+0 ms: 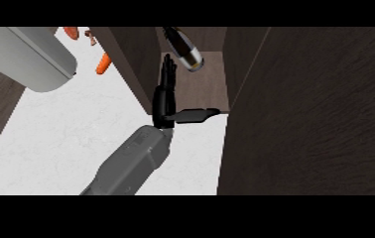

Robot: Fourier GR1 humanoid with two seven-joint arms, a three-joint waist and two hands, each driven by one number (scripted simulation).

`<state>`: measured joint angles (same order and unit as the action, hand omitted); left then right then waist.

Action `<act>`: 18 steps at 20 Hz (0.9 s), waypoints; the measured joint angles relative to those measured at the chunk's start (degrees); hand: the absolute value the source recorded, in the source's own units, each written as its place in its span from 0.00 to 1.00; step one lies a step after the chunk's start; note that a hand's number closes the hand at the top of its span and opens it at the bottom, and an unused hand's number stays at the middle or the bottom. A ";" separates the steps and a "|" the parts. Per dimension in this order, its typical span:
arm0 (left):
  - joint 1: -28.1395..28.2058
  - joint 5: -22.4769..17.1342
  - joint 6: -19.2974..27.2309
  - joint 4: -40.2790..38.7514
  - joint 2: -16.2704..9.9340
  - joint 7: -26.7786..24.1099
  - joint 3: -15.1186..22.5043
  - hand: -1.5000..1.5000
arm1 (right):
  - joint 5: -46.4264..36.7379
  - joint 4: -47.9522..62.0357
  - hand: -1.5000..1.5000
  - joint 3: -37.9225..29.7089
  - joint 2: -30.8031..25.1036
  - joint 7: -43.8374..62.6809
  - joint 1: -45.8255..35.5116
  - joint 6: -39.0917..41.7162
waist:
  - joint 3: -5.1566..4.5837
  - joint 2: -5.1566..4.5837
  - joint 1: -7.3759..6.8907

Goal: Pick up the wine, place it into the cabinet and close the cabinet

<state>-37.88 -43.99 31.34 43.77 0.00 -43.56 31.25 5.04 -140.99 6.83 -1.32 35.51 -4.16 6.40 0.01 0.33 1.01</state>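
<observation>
The wine bottle (184, 48), dark with a pale band near its end, is inside the dark wooden cabinet (209, 83) at the top middle, on its brown floor. My left hand (165, 95) reaches into the cabinet opening with straight fingers pointing away from me and its thumb sticking out to the right. Its fingertips end just left of and below the bottle, with nothing held. The cabinet's left wall (139, 58) runs beside the hand. The cabinet door (307, 113) stands open, filling the right side. My right hand does not show.
A rounded grey-white appliance (36, 58) sits at the upper left on the white marble counter (66, 133). Orange carrots (103, 63) lie behind it near the cabinet's left wall.
</observation>
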 measured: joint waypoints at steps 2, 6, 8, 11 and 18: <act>3.25 1.11 2.39 4.72 0.00 0.34 2.44 0.00 | 0.10 -0.10 0.00 -1.21 -0.41 -0.48 0.57 0.32 | 0.01 -0.02 -0.40; 9.08 3.40 6.75 15.25 -0.32 2.27 6.56 0.00 | 0.13 -0.36 0.00 -1.76 -0.81 -0.55 1.18 0.54 | 0.01 0.01 -0.96; 12.20 4.76 8.42 20.87 -0.89 3.78 8.11 0.00 | 0.19 -0.48 0.00 -2.11 -1.04 -0.48 1.42 0.70 | 0.02 0.00 -1.11; 16.72 6.99 10.54 28.16 -2.13 5.33 9.90 0.00 | -0.05 -0.34 0.00 -1.82 -0.86 0.43 -0.15 -0.05 | 0.01 -0.05 -1.25; 25.86 12.46 16.65 42.55 -5.91 9.97 13.80 0.00 | -0.35 -0.82 0.00 -1.02 -0.67 1.49 -0.34 -0.77 | 0.00 -0.10 -1.21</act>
<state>-12.02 -31.53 47.99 86.32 -5.91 -33.60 45.05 4.69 -141.81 5.81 -1.99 37.00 -4.50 5.63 0.01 0.23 -0.20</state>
